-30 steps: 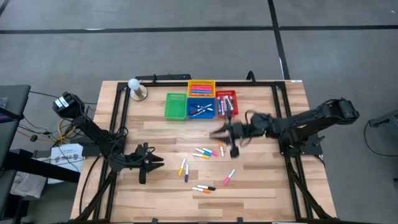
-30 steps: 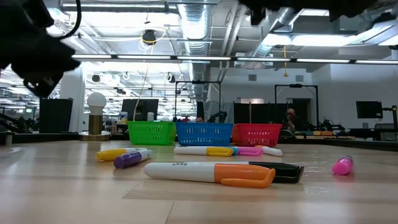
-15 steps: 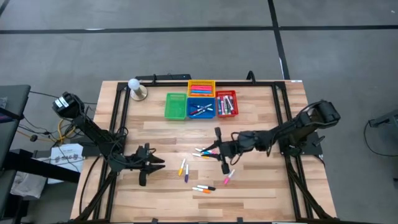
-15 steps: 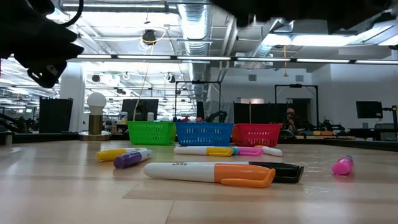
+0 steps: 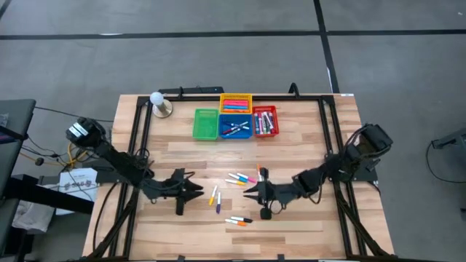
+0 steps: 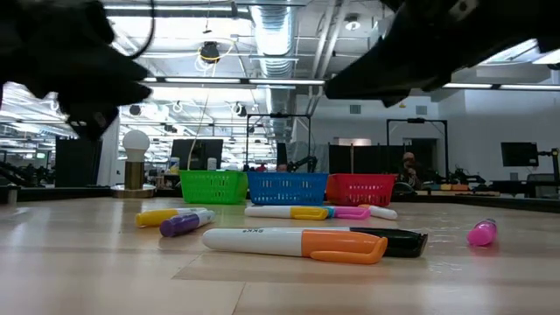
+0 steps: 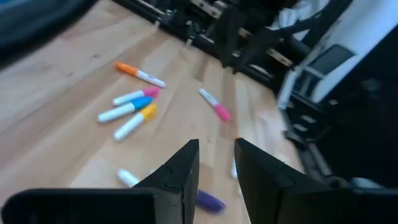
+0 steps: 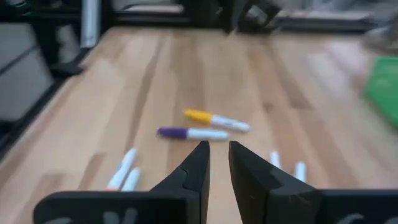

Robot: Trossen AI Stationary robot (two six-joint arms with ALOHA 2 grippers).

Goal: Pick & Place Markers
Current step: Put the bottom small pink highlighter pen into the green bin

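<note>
Right gripper (image 5: 251,192) low over the table (image 5: 306,138), fingers pressed nearly together with only a slit between them, pinching nothing. Left gripper (image 5: 198,191) near the table's left-centre, fingers a little apart, also empty.

Loose markers scattered mid-table: a yellow-capped marker (image 5: 213,195) and a purple-capped marker (image 5: 218,205) side by side between the 2 grippers, a cluster of markers (image 5: 240,178) just beyond the right gripper, a pink-capped marker (image 5: 266,209) under its arm, 2 more (image 5: 238,220) nearer the front edge. More already lying in the blue basket (image 5: 235,129) and red basket (image 5: 265,121) at the back.

Likely risks: fingers this narrow coming down on a barrel instead of around it, rolling it away; both grippers converging on the same pair and colliding.

Yellow and purple markers: long axes roughly front-to-back, slightly slanted, coloured caps toward the front edge. Cluster markers closer to left-right, fanned.
</note>
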